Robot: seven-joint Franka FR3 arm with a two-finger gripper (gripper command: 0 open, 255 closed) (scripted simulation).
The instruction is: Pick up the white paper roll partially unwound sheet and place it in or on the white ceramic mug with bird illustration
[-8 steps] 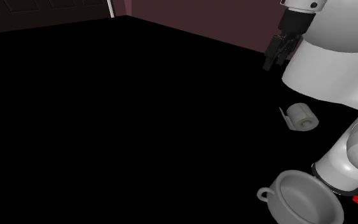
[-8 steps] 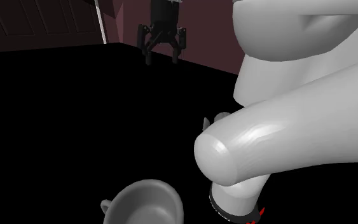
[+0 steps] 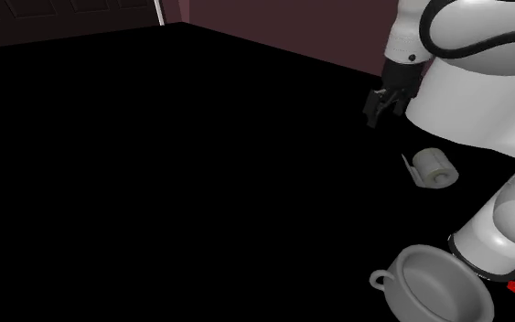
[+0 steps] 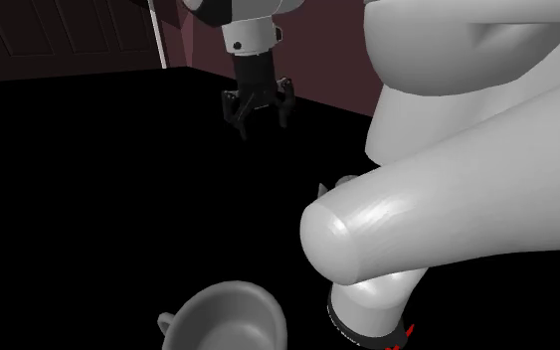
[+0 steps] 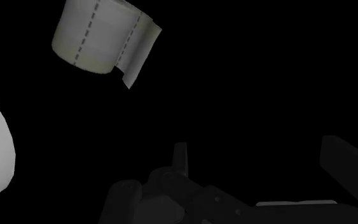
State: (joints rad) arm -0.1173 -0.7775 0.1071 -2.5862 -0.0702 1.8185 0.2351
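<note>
hand [image 4: 260,120] open, well apart from paper roll [image 3: 433,168] & mug [image 3: 434,285].

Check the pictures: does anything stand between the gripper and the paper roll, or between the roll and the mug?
Nothing visible stands between the gripper and the paper roll, nor between the roll and the mug.

Black gripper [image 3: 376,112] hangs in the air, up and to the left of the paper roll [image 3: 432,168], clear of it. Roll lies on its side on the black surface [image 3: 155,183], with a loose sheet end at its left. Pale grey mug [image 3: 438,285] stands upright nearer the camera, handle to the left, close beside the white arm [image 3: 507,220]. Maroon wall [image 3: 292,27] behind.
</note>
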